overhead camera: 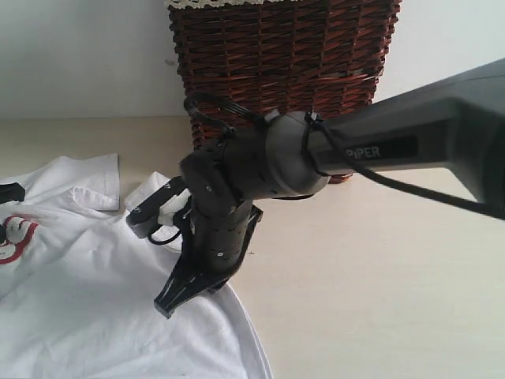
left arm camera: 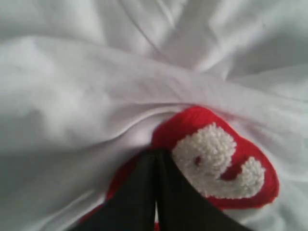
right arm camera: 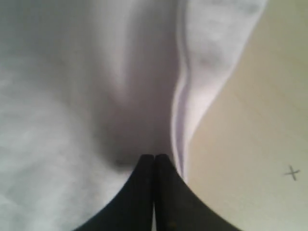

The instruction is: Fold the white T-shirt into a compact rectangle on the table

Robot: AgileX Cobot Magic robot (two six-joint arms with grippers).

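The white T-shirt (overhead camera: 95, 300) lies spread on the table (overhead camera: 379, 276) at the lower left, with its red-outlined lettering (overhead camera: 16, 237) at the left edge. My right gripper (overhead camera: 164, 306) reaches across onto the shirt near its right hem. In the right wrist view its jaws (right arm camera: 154, 156) are shut, and the cloth (right arm camera: 57, 120) puckers into the tips just beside the hem. My left gripper (left arm camera: 155, 153) is shut too. Its tips sit at a fuzzy white letter on red (left arm camera: 216, 159), and folds of the shirt (left arm camera: 96, 86) converge on them.
A dark wicker basket (overhead camera: 284, 55) with lace trim stands at the back, behind the right arm. Bare beige table (right arm camera: 250, 144) runs to the right of the shirt's hem and carries a small cross mark (right arm camera: 291, 172).
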